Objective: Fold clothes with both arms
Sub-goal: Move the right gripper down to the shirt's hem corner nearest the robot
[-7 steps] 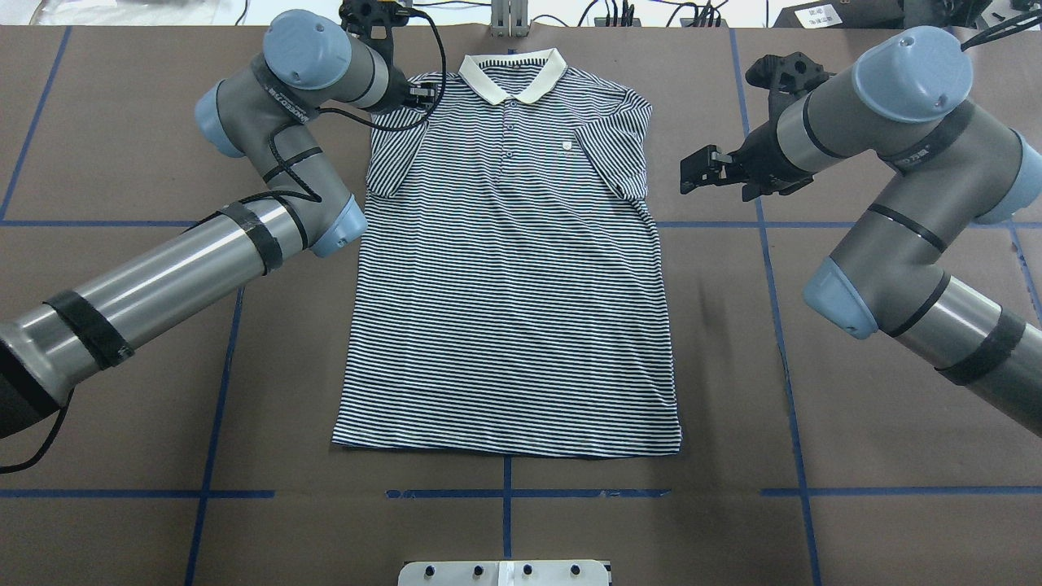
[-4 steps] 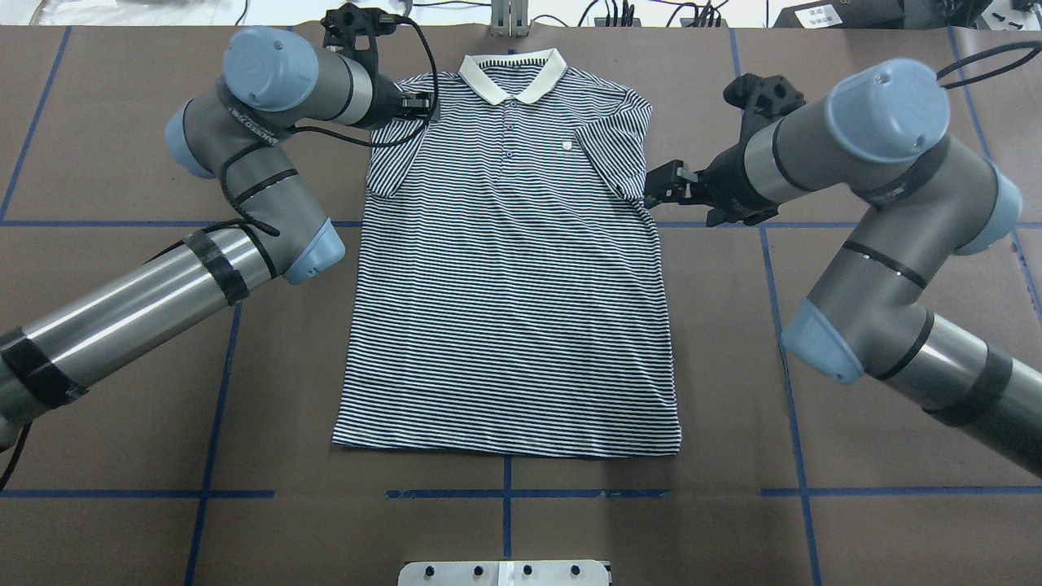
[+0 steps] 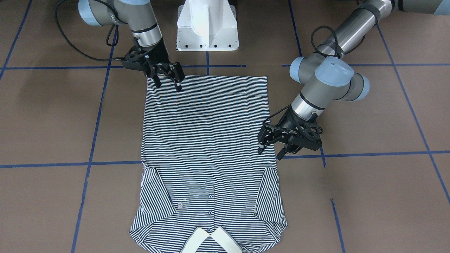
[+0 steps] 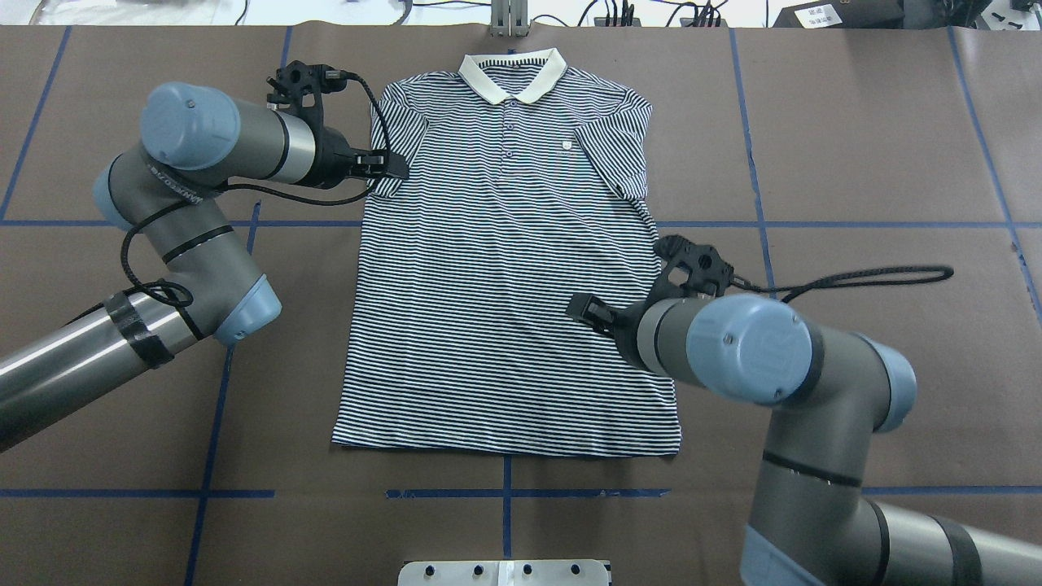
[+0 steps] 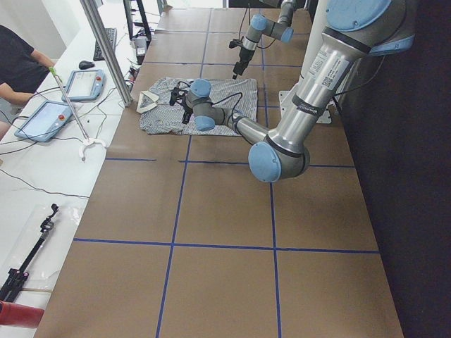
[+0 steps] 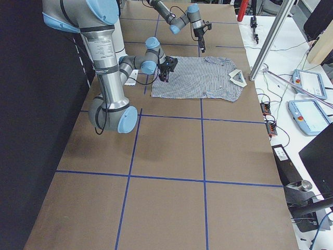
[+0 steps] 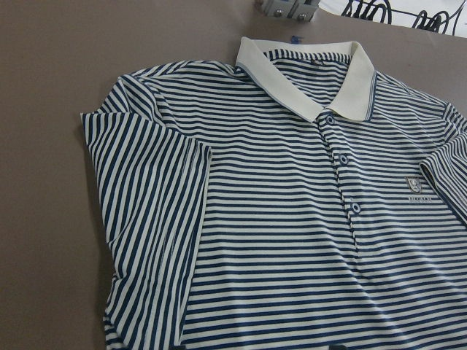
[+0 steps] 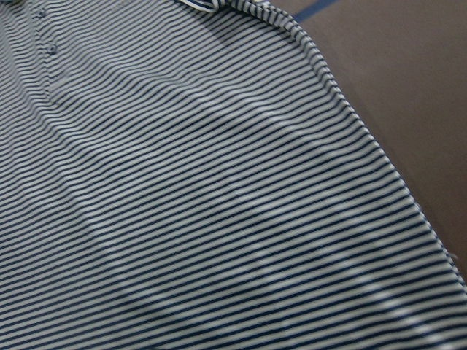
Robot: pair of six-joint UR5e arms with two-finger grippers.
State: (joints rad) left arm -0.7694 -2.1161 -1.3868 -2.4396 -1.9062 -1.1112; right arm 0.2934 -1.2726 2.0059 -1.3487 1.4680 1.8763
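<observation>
Brown table cover [image 4: 855, 122] gridded with blue tape lines [image 4: 759, 163]; a white bench with tablets [image 5: 42, 120] lies beyond its far edge. The navy-and-white striped polo shirt [image 4: 509, 285] lies flat at centre, collar far. Its chest crest [image 7: 417, 188] lettering is unreadable. The black left gripper [image 3: 269, 154] hangs unclenched beside the left sleeve, the black right gripper [image 3: 168, 86] unclenched over the near right hem.

Tally from my remote station. I count one polo shirt [image 4: 505, 285] on one table [image 4: 855, 163]. The shirt carries one collar [image 7: 277, 69], two sleeves [image 4: 389, 138], one chest logo [image 7: 417, 187] and three buttons [image 7: 343, 158] in view.

There are two arms, left arm [image 4: 187, 244] and right arm [image 4: 757, 350]. There are two pincers, left pincer [image 3: 270, 153] and right pincer [image 3: 168, 85], with two fingers [image 3: 157, 82] on each.

I see one white pedestal [image 3: 207, 24]. Beyond the table's end I log two tablets [image 5: 84, 83].
</observation>
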